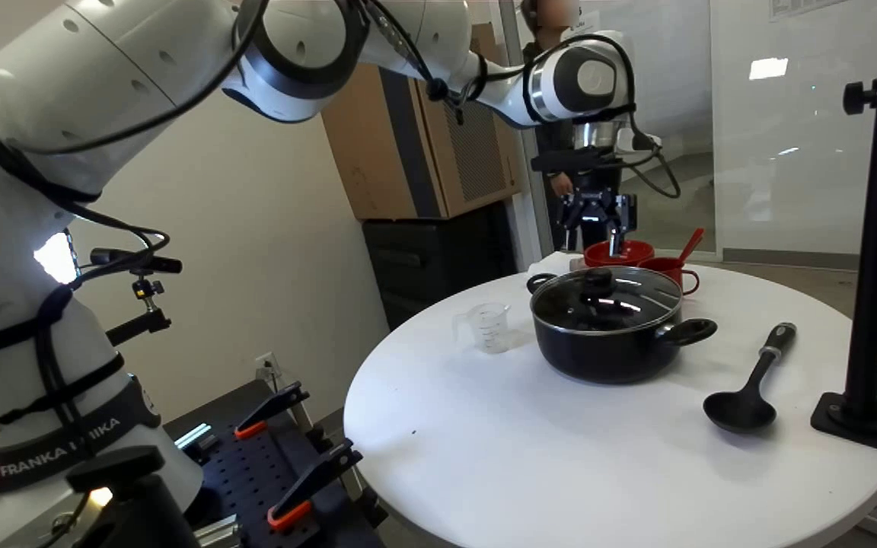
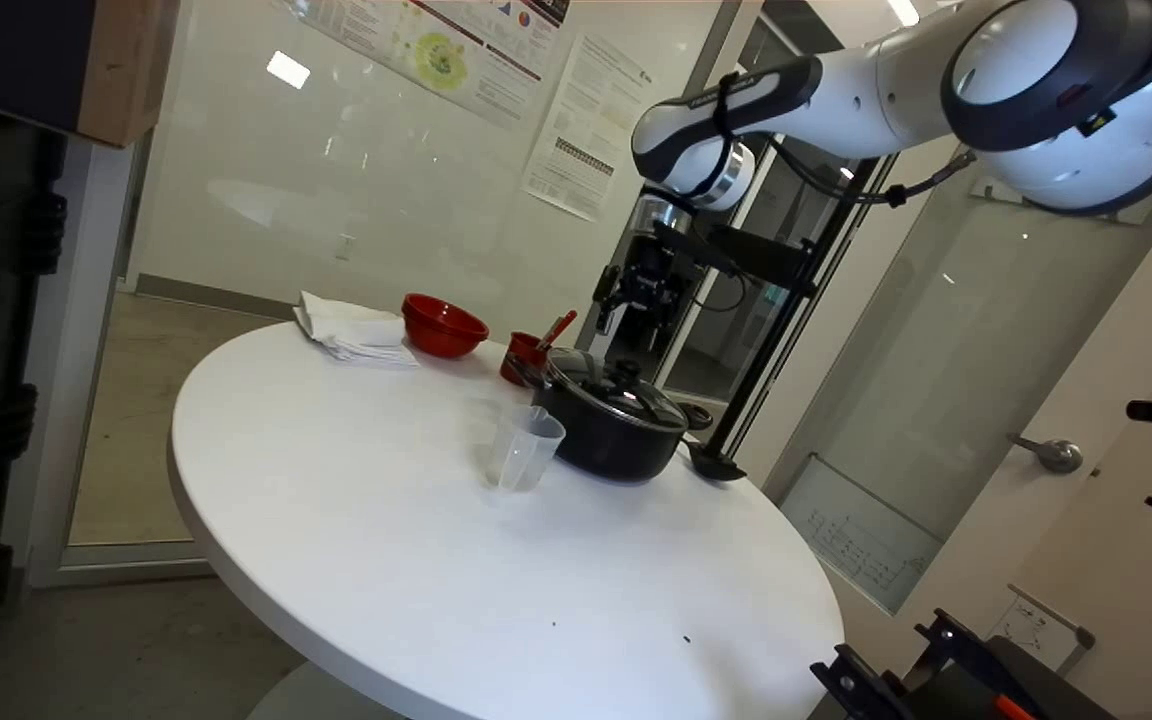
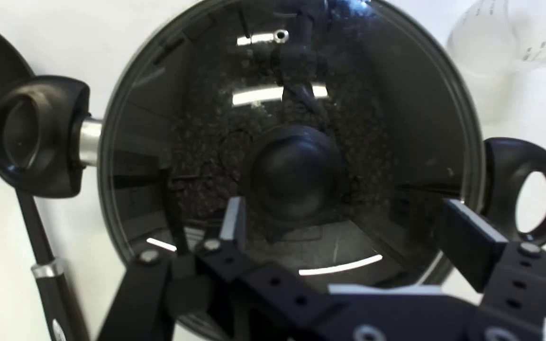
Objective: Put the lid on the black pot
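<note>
Pincer [image 3: 346, 215]: spread wide over the lid [image 1: 583, 308], holding nothing; a gap shows beneath its fingers [image 3: 467, 246] in both exterior views.
Pincer's remaining work: by my judgement, only to draw away; no further placing seems called for.
Knob [image 3: 295, 175]: dark, at the lid's centre, ungripped; in the wrist view it lies nearer one finger than the other.
Lid: flat across the black pot [image 1: 602, 358], rim following the pot's edge, with no tilt I can make out.
Pot covering: apparently done, as I judge it; whether the lid sits fully home all the way round, I cannot tell for certain.
Worktop [image 1: 499, 449]: carries the upright pot, with a clear measuring cup [image 1: 489, 331] near one side, a black ladle [image 1: 743, 407] on the other, a red mug [image 2: 521, 362] close to the pot and a red bowl [image 2: 444, 330] beyond.
</note>
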Robot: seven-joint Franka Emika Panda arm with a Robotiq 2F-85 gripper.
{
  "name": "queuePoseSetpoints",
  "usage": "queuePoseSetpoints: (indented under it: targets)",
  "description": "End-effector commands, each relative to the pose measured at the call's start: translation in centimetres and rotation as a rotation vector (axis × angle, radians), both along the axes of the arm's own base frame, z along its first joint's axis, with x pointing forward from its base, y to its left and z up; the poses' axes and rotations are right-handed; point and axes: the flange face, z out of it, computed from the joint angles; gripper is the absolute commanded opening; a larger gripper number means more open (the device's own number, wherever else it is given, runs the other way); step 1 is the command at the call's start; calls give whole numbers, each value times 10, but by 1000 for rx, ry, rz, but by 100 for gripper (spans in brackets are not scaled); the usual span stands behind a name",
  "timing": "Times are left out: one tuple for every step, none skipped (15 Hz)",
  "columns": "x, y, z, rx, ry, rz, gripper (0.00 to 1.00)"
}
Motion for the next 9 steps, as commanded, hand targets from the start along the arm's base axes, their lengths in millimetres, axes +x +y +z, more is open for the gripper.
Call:
queuePoseSetpoints:
  targets:
    - [-15, 36, 48, -26, -40, 139, 100]
    - [-17, 47, 60, -45, -59, 167, 100]
    - [-19, 57, 70, -65, -78, 191, 100]
    - [-22, 67, 81, -79, -93, 213, 100]
    - [-26, 77, 89, -98, -104, 229, 100]
    - [-31, 87, 98, -117, -118, 239, 100]
    - [-10, 75, 83, -88, -102, 205, 100]
    - [-14, 84, 91, -98, -110, 222, 100]
    - [-18, 89, 96, -101, -111, 232, 100]
